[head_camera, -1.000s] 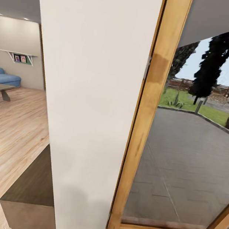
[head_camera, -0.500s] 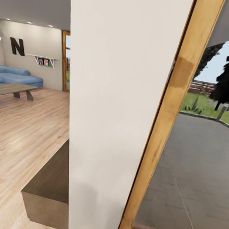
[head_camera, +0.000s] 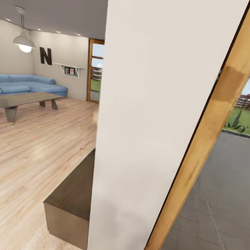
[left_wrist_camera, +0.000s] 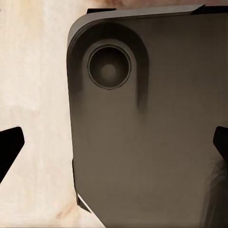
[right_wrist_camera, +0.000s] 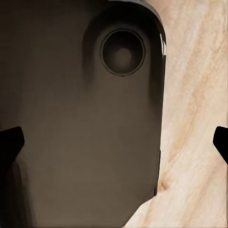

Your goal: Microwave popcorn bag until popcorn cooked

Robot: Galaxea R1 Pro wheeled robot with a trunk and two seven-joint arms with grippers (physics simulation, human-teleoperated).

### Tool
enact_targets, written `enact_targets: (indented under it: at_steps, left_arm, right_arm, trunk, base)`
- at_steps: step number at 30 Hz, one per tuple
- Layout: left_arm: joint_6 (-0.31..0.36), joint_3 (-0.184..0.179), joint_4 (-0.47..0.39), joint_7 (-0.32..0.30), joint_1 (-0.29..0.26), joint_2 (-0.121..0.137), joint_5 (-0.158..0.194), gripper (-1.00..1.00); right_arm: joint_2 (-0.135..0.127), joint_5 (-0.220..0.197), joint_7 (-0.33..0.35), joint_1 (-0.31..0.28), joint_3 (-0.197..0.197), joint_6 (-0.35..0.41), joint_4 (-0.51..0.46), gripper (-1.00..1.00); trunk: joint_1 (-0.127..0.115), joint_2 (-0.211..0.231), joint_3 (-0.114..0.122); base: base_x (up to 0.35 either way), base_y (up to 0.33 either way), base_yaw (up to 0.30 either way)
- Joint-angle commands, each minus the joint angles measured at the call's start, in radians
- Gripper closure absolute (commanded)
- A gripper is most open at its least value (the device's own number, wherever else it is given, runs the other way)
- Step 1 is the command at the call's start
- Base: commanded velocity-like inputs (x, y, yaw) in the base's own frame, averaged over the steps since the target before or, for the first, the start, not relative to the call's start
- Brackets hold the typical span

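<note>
A white wall pillar (head_camera: 155,118) is standing right in front of the head camera, with a wooden door frame (head_camera: 209,148) running down its right edge and a grey paved patio (head_camera: 228,188) lying beyond the glass. A low dark cabinet (head_camera: 72,197) is sitting against the pillar's foot on the pale wood floor (head_camera: 25,152). Farther off to the left, a blue sofa (head_camera: 21,84) and a long coffee table (head_camera: 20,100) are standing under a hanging lamp (head_camera: 24,41); a black letter N (head_camera: 45,55) is hanging on the back wall.

Both arms are pointing down. The left gripper (left_wrist_camera: 114,147) is hanging over the robot's dark base (left_wrist_camera: 152,133) and the floor, its finger tips (left_wrist_camera: 9,147) spread wide with nothing between them. The right gripper (right_wrist_camera: 114,142) is hanging likewise, fingers (right_wrist_camera: 10,142) wide apart and empty.
</note>
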Motion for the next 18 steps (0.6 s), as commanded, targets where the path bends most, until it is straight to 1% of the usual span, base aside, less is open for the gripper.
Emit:
enact_targets:
  at_steps: [1,6,18]
  left_arm:
    - [-0.003,0.000,0.000,0.000,0.000,0.000,0.000,-1.00]
    - [-0.002,0.000,0.000,0.000,0.000,0.000,0.000,-1.00]
    - [-0.002,0.000,0.000,0.000,0.000,0.000,0.000,-1.00]
  right_arm:
    - [0.000,-0.001,-0.001,0.000,-0.001,-0.016,0.000,-1.00]
    - [0.000,-0.003,-0.001,0.000,-0.001,-0.037,0.000,-1.00]
    - [-0.001,-0.002,-0.001,0.000,-0.001,-0.038,0.000,-1.00]
  trunk:
    - [0.000,0.000,-0.001]
    - [0.000,0.000,-0.001]
    - [0.000,0.000,-0.001]
  base:
    - [0.000,0.000,0.273]
    - [0.000,0.000,0.273]
    - [0.000,0.000,0.273]
